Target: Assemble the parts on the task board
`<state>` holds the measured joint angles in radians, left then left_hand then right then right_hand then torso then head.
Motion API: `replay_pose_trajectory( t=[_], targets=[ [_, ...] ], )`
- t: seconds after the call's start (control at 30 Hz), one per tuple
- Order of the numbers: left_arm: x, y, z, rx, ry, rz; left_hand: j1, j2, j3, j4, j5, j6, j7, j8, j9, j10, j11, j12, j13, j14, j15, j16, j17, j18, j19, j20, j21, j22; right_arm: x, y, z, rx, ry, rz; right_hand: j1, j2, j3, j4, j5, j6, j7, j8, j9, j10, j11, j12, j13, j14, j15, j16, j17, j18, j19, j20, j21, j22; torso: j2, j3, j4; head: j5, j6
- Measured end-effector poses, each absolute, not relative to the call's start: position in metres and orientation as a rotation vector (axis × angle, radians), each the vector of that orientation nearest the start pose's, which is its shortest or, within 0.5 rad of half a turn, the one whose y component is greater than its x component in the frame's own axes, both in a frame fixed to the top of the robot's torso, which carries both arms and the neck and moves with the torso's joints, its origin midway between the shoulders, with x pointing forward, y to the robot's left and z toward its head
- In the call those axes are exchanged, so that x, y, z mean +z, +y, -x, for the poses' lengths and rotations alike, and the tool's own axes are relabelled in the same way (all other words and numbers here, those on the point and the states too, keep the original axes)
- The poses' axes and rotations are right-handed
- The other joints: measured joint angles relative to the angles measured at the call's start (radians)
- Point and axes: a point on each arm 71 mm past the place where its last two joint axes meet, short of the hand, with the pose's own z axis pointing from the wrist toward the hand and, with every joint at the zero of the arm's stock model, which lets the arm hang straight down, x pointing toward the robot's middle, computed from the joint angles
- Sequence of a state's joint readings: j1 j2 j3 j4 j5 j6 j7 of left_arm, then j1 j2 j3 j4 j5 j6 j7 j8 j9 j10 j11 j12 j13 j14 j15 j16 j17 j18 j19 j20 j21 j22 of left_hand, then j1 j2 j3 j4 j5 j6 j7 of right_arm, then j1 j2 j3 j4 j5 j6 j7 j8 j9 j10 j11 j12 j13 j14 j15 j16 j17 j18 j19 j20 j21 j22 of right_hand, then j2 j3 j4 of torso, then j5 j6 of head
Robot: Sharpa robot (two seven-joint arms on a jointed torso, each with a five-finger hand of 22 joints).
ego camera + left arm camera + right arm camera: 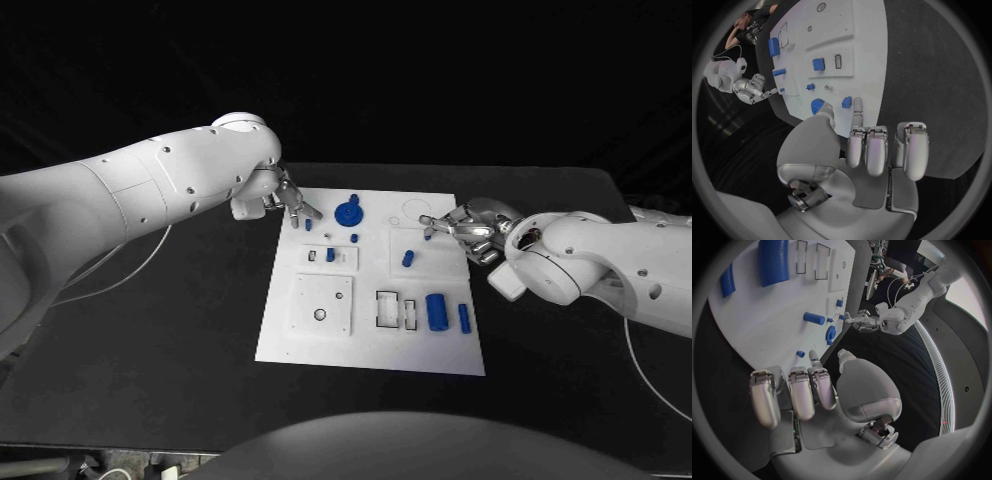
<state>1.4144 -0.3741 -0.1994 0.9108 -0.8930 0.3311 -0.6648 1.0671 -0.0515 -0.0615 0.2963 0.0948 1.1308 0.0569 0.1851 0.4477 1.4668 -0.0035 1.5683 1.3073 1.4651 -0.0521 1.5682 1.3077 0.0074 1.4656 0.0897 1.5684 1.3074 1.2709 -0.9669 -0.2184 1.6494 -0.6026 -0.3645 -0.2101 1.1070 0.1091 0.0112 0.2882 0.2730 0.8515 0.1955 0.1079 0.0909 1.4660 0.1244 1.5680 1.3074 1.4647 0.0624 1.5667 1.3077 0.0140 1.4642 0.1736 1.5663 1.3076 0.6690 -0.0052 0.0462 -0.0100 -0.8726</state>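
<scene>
The white task board [368, 340] lies mid-table with several blue parts on it. My left hand [289, 205] hovers at the board's far left corner, with nothing in its fingers. One fingertip [857, 106] sits beside a small blue peg [846, 102] [307, 224], and the thumb is near the blue gear [348, 212] [817, 105]. My right hand [462, 228] is over the far right edge and also holds nothing. Its extended finger [815, 361] is close to a small blue piece [800, 354]. A short blue cylinder [408, 258] [814, 318] lies between the two hands.
A blue block [330, 255] sits in a raised holder on the left. Near the right front stand a thick blue cylinder [436, 312] and a slim blue piece [464, 318], beside empty rectangular slots [389, 308]. A square plate with holes [320, 305] occupies the front left. Black table surrounds the board.
</scene>
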Motion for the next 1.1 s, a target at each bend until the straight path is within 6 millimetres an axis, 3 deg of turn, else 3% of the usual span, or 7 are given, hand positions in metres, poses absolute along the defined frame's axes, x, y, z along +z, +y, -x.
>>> replay_pose_trajectory(
  t=[0.23,0.37,0.43,1.1],
  targets=[
    [-0.191,0.165,-0.585,-0.084,2.422,0.266,0.023,0.008,0.004,-0.004,0.007,0.0,0.0,-0.006,0.002,0.0,0.0,0.0,0.001,0.0,0.0,0.0,0.0,0.0,0.0,0.0,0.0,0.0,-0.227,-0.243,-0.447,0.803,1.998,-0.771,0.0,0.0,0.0,0.0,0.0,0.0,0.0,0.0,0.0,0.0,0.0,0.0,0.0,0.0,0.0,0.0,0.0,0.0,0.0,0.0,0.0,0.0,0.0,0.0006,-0.0006,0.002,0.001],
    [-0.192,0.165,-0.587,-0.086,2.423,0.269,0.06,0.002,0.014,-0.003,0.059,0.0,0.0,-0.012,0.005,0.0,0.0,0.0,0.001,0.0,0.0,0.0,0.0,0.0,0.0,0.0,0.0,0.0,-0.227,-0.241,-0.447,0.805,1.999,-0.769,0.0,0.0,0.0,0.0,0.0,0.0,0.0,0.0,0.0,0.0,0.0,0.0,0.0,0.0,0.0,0.0,0.0,0.0,0.0,0.0,0.0,0.0,0.0,0.0006,-0.0023,0.004,0.005],
    [-0.193,0.164,-0.587,-0.089,2.425,0.268,0.061,0.003,0.014,-0.003,0.065,0.0,0.0,-0.012,0.005,0.0,0.0,0.0,0.001,0.0,0.0,0.0,0.0,0.0,0.0,0.0,0.0,0.0,-0.227,-0.24,-0.447,0.806,2.0,-0.768,0.0,0.0,0.0,0.0,0.0,0.0,0.0,0.0,0.0,0.0,0.0,0.0,0.0,0.0,0.0,0.0,0.0,0.0,0.0,0.0,0.0,0.0,0.0,0.0002,-0.0024,0.004,0.006],
    [-0.202,0.162,-0.586,-0.115,2.458,0.243,0.082,0.003,0.019,-0.003,0.07,0.0,0.0,-0.012,0.006,0.0,0.0,0.0,0.001,0.0,0.0,0.0,0.0,0.0,0.0,0.0,0.0,0.0,-0.227,-0.24,-0.447,0.806,2.001,-0.768,0.0,0.0,0.0,0.0,0.0,0.0,0.0,0.0,0.0,0.0,0.0,0.0,0.0,0.0,0.0,0.0,0.0,0.0,0.0,0.0,0.0,0.0,0.001,0.0006,0.001,-0.004,0.0]
  ],
)
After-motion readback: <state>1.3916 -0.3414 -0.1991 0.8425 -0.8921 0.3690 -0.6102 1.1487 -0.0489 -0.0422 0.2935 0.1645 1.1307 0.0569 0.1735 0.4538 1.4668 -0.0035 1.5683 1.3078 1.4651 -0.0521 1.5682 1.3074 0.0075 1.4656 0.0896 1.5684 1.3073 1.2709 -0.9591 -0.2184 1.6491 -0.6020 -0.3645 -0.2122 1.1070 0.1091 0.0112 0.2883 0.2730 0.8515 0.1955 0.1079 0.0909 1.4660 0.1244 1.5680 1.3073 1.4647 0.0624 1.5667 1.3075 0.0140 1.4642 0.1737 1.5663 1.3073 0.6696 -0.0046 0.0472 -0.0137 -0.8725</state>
